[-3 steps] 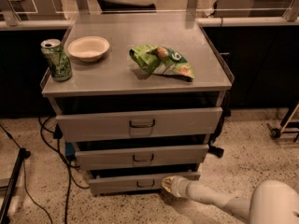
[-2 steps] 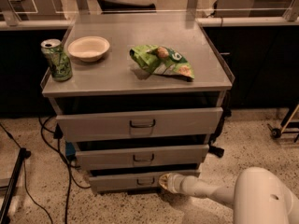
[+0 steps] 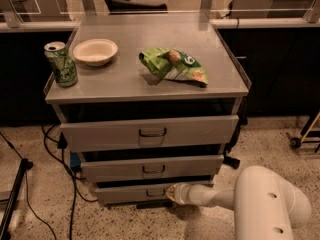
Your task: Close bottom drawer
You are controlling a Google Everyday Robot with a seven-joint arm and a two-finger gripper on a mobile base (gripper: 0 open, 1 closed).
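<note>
Speckled terrazzo floor (image 3: 280,149), a grey metal desk (image 3: 125,84) with three drawers, and your arm reaching in low from the right.

Your white arm (image 3: 270,204) fills the lower right corner and stretches left along the floor. The widest top drawer (image 3: 100,134) and the middle drawer (image 3: 110,169) sit above the bottom drawer (image 3: 125,194), which is lowest and narrowest, with a dark gap above its front. On the desk top, a green chip bag (image 3: 172,65) lies right of centre, a white bowl (image 3: 95,51) sits at the left, and a green can (image 3: 61,64) stands upright beside the bowl near the left edge. Your gripper (image 3: 171,192) is against the bottom drawer front, just right of its wire handle (image 3: 155,192); you cannot tell whether it is spread or pressed together.
</note>
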